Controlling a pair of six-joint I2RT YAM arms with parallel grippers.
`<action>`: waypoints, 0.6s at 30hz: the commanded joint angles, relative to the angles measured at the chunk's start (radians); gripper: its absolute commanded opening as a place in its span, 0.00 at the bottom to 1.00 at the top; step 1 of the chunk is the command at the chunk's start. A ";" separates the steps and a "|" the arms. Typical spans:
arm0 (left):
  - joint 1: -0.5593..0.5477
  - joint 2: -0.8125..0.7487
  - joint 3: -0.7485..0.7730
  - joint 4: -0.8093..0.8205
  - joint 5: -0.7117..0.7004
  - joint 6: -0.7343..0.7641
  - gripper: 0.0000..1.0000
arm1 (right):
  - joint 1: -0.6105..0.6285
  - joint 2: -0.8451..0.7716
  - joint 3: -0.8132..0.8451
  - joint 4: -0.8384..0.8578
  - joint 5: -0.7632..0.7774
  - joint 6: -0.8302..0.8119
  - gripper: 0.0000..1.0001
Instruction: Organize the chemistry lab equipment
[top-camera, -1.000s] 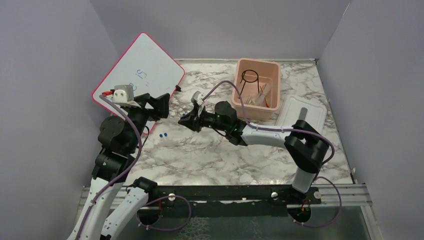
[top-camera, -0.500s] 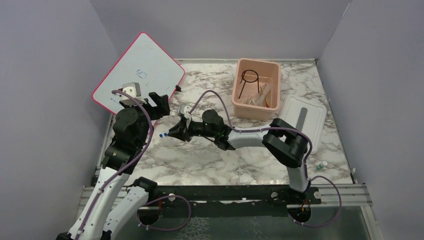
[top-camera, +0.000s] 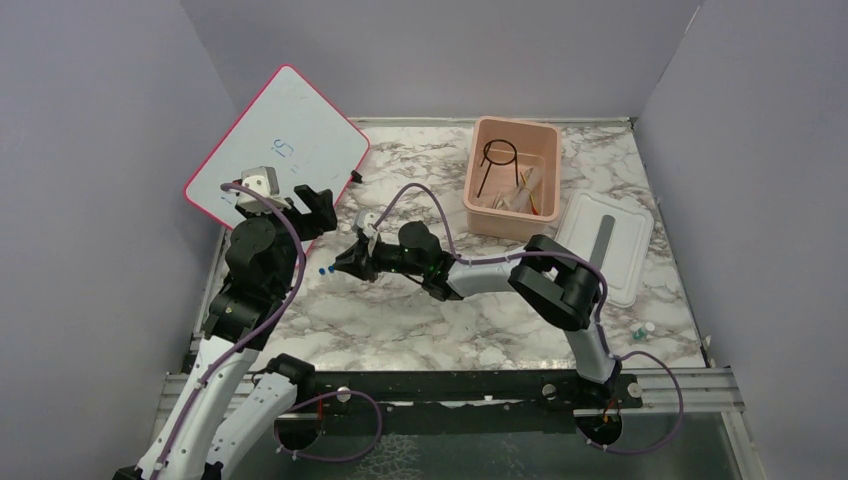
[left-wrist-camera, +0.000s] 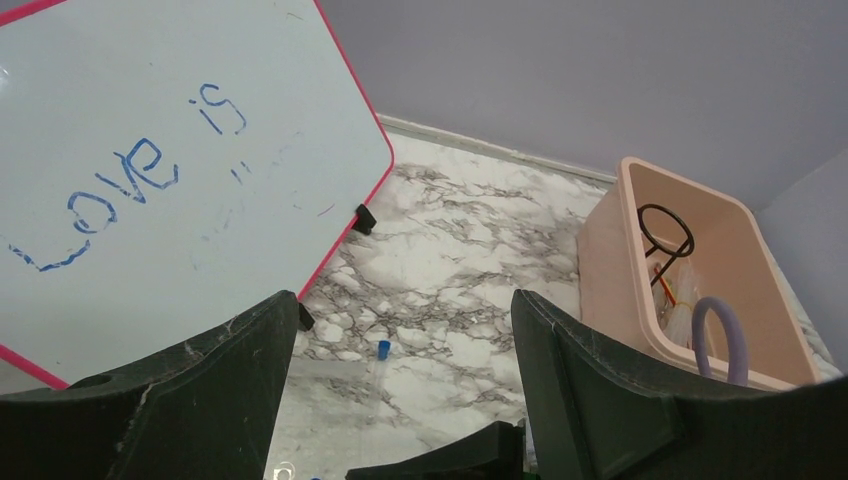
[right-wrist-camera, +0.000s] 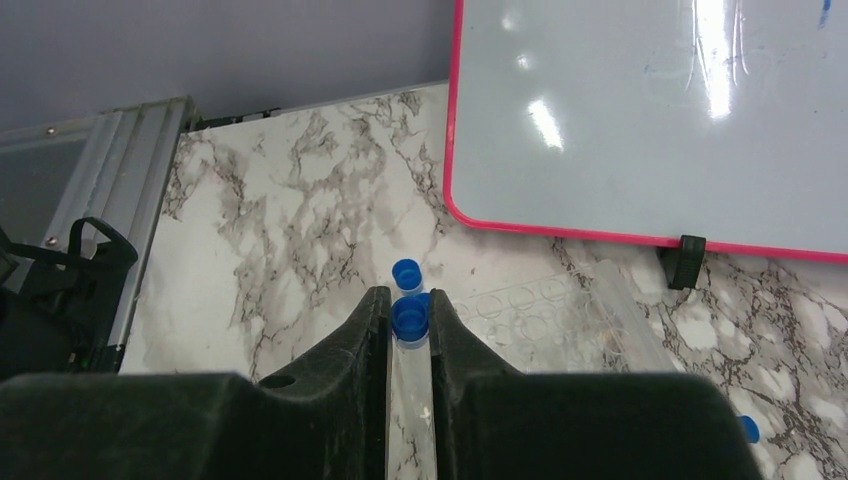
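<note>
whiteboard cropped at top, vial flanks hidden inside right tool

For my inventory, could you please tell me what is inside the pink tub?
A black wire ring stand, a red-yellow rod and clear pieces show; anything beneath them is hidden.

A pink-rimmed whiteboard leans tilted at the far left corner of the marble table, propped on small black feet, with "Love is" written across it in blue marker. A pink tub sits toward the far middle of the table. A white lid lies flat just beside it on the right, a grey strip on top
</note>
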 joint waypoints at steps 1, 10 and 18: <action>0.000 -0.012 -0.016 0.022 -0.033 0.011 0.81 | 0.004 0.029 0.015 0.077 0.046 -0.015 0.19; 0.000 -0.014 -0.021 0.022 -0.036 0.014 0.81 | 0.005 0.063 0.023 0.082 0.049 -0.037 0.19; 0.000 -0.012 -0.021 0.020 -0.039 0.015 0.81 | 0.006 0.087 0.031 0.080 0.049 -0.081 0.20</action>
